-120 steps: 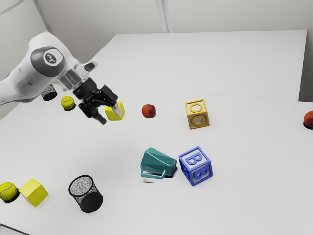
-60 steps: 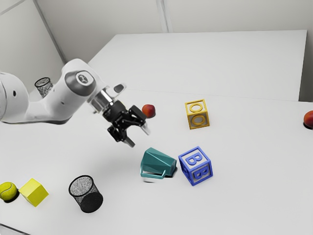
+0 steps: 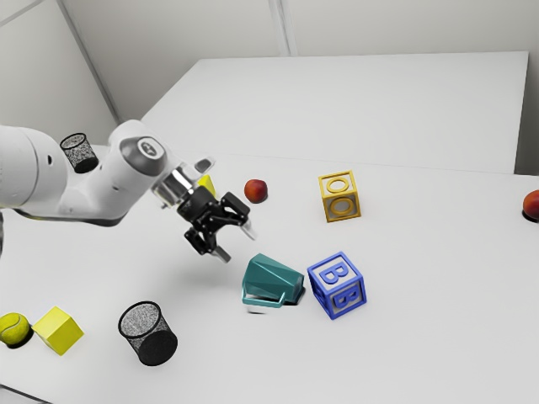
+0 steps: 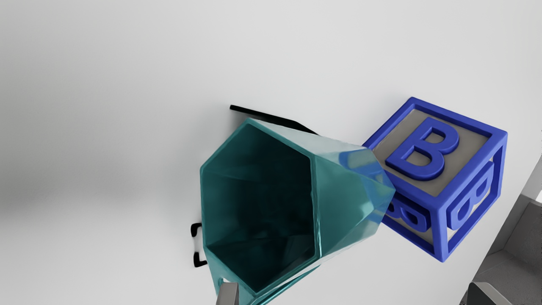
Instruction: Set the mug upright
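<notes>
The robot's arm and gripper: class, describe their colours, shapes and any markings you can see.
The arm is white with smooth, rounded links. A grey patch near its end bears a small round emblem, and a silvery collar follows. The black, angular gripper has two grey-tipped fingers.

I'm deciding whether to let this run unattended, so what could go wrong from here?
The teal faceted mug lies with its base close to the blue-framed letter B block; a push that way could shove the block or crowd the mug as it tips up.

The black two-finger gripper is open, and in the wrist view one of its fingers overlaps the mug's handle side near the rim, so it might snag there.
</notes>
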